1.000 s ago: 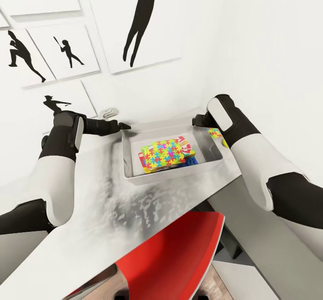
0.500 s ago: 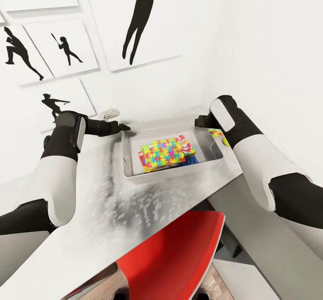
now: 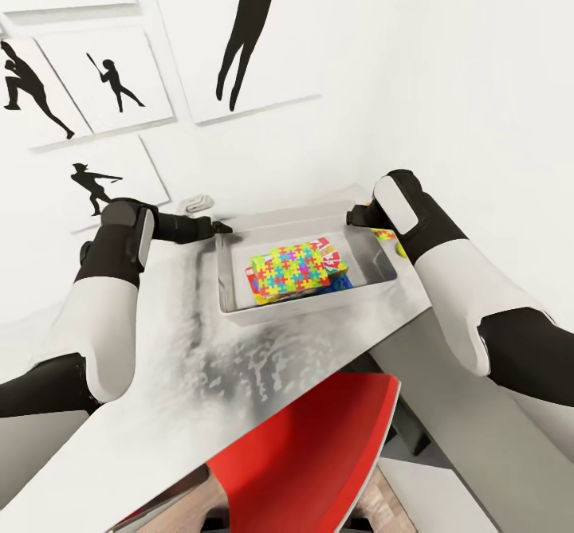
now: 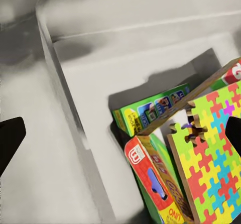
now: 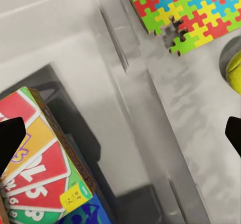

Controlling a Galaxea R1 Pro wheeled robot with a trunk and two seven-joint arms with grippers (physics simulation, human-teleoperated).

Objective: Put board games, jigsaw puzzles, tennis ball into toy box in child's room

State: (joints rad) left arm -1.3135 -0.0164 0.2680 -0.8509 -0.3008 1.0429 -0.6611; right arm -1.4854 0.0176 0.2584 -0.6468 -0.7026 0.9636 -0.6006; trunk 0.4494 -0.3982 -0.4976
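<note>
The white toy box [image 3: 311, 310] stands on the grey table. Inside it, a bright jigsaw puzzle [image 3: 288, 272] lies on top of a red card-faced board game [image 3: 333, 256]. In the left wrist view the box rim [image 4: 55, 43] surrounds a green board game [image 4: 150, 111], a red one [image 4: 155, 184] and the puzzle [image 4: 211, 153]. My left gripper [image 3: 221, 229] hangs open at the box's far left corner. My right gripper [image 3: 353, 216] is open over the far right rim. Outside the box lie a second jigsaw puzzle [image 5: 186, 13] and the tennis ball [image 5: 233, 71], both partly hidden behind my right arm in the head view.
A red chair [image 3: 319, 453] sits under the table's front edge. The white wall with silhouette pictures [image 3: 104, 79] rises right behind the table. A small white object [image 3: 194, 202] lies by the wall near my left gripper.
The head camera has shifted slightly, so the whole picture moved. Both grippers stay at the box's far corners, and nothing has been gripped or released.
</note>
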